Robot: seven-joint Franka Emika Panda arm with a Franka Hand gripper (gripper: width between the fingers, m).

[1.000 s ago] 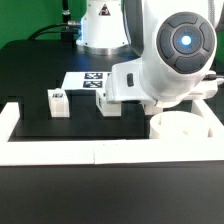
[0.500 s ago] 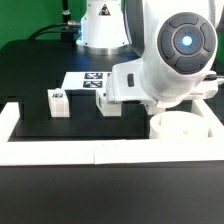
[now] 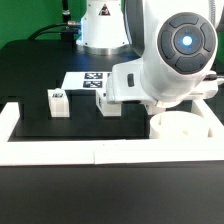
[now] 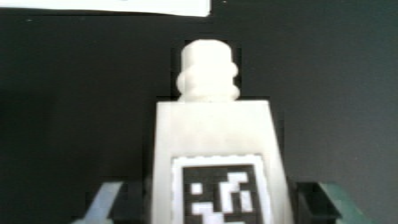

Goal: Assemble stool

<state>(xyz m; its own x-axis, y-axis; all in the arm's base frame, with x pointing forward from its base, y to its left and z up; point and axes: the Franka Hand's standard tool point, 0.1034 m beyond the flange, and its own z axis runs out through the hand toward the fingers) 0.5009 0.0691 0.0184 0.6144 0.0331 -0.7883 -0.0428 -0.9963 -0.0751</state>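
In the wrist view a white leg block [image 4: 217, 130] lies between my fingers, its black-and-white tag facing the camera and its ribbed peg [image 4: 208, 70] pointing away. My gripper [image 4: 221, 205] is closed on the block. In the exterior view this leg [image 3: 107, 105] stands under my white hand [image 3: 125, 85], and my fingertips are hidden there. A second leg block [image 3: 57, 102] stands toward the exterior view's left. The round white seat [image 3: 180, 128] sits at the exterior view's lower right, in front of the arm. A third leg stands just left of my hand in the exterior view.
The marker board [image 3: 88, 80] lies on the black table behind the legs, and its edge shows in the wrist view [image 4: 107, 6]. A long white border rail [image 3: 90, 150] runs along the front and up the exterior view's left side [image 3: 8, 118]. The arm's base [image 3: 100, 30] stands at the back.
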